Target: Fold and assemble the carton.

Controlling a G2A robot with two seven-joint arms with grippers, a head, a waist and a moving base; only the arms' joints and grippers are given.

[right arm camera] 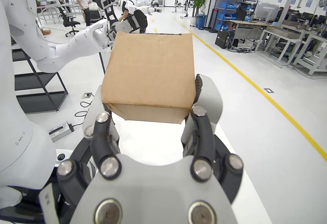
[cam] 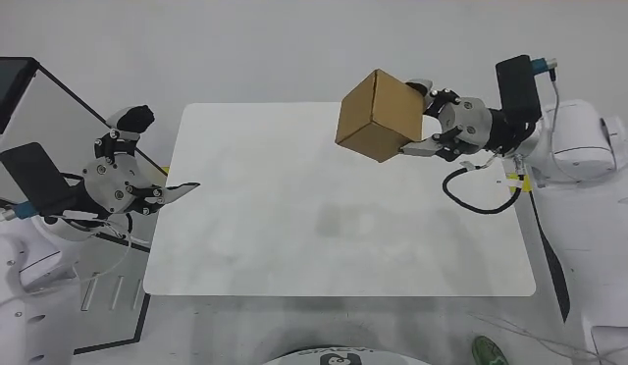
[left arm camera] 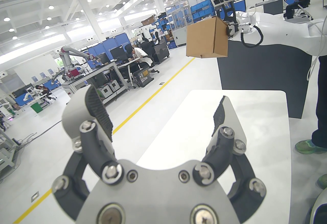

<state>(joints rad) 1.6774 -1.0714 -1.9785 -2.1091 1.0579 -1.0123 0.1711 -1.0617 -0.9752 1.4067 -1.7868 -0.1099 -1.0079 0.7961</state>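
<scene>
Holding the brown carton point(cam: 380, 115) pinched between its two fingers, the right gripper point(cam: 420, 120) stood at about 1 o'clock over the white table point(cam: 294, 247) in the top view. The carton had the shape of a box, was tilted, and hung in the air apart from the table. At 9 o'clock, just at the table's edge, the left gripper point(left arm camera: 157, 99) had its fingers spread wide.

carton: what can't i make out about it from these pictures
1. Top view: the underside of the brown cardboard carton faces away from the camera.
2. Right wrist view: its far end is hidden behind its near faces, and the carton covers where the right gripper's fingers touch it.
3. Left wrist view: its bottom seam is too small to judge as closed.
</scene>
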